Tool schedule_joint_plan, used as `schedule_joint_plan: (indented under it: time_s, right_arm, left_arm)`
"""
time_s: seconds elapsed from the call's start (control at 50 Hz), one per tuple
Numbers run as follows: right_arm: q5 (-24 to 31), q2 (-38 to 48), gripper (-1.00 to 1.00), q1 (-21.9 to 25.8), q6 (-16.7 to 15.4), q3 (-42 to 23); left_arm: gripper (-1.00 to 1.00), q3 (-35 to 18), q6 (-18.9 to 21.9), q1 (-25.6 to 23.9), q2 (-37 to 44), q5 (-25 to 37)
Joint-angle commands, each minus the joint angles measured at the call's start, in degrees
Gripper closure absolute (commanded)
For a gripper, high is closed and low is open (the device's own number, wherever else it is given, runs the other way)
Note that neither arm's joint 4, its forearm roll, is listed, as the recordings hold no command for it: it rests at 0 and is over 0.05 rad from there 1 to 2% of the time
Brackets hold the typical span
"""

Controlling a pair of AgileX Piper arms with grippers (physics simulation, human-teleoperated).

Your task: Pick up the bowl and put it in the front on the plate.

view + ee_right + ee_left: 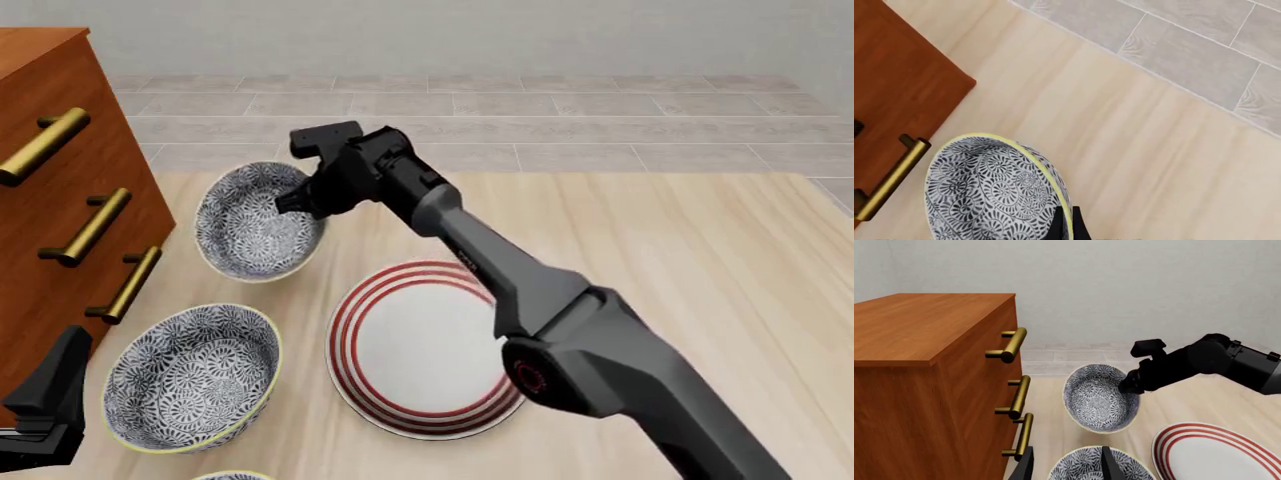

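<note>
A home-like room, rendered in simulation: a pale wood surface carries patterned crockery and a red-ringed plate, a reddish wooden chest of drawers with brass bar handles stands beside it, and grey floor tiles run to a plain light wall.

A pale wood bench carries a red-ringed white plate near its middle. A patterned bowl sits at the plate's nine o'clock, and a wooden drawer chest stands at ten o'clock.
</note>
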Motion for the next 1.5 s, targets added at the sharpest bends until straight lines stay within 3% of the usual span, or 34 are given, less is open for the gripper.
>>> schedule_joint_plan:
  time_s: [0.02,0.08,0.14,0.36,0.76,0.94,1.0,1.02,1.28,1.38,1.5]
  right_arm:
    - [0.77,-2.2,1.0,-0.42,-0.46,0.25]
    - [-0.48,-4.05,1.0,-0.62,-0.52,3.09]
    - [-7.1,-11.19,1.0,-0.87,-0.8,16.4]
    - [-14.86,-22.15,1.0,-0.96,-0.74,33.49]
    - [-32.19,-41.94,1.0,-3.0,3.83,68.71]
    - [-36.84,-48.02,1.0,-4.01,6.13,79.01]
    - [-37.77,-49.71,1.0,-3.9,6.01,81.48]
    - [-38.03,-50.36,1.0,-4.44,4.5,82.04]
    - [-44.75,-56.43,1.0,-5.16,7.78,94.95]
    - [-45.95,-58.88,1.0,-5.79,9.85,98.7]
    - [-47.04,-60.27,1.0,-6.34,9.83,101.79]
  left_arm:
    - [-1.0,0.0,0.0,0.0,0.0,0.0]
    - [-1.0,0.0,0.0,0.0,0.0,0.0]
    - [-1.0,0.0,0.0,0.0,0.0,0.0]
    - [-1.0,0.0,0.0,0.0,0.0,0.0]
    - [-1.0,0.0,0.0,0.0,0.0,0.0]
    - [-1.0,0.0,0.0,0.0,0.0,0.0]
    - [-1.0,0.0,0.0,0.0,0.0,0.0]
    - [-1.0,0.0,0.0,0.0,0.0,0.0]
    - [-1.0,0.0,0.0,0.0,0.0,0.0]
    - [-1.0,0.0,0.0,0.0,0.0,0.0]
    - [-1.0,0.0,0.0,0.0,0.0,0.0]
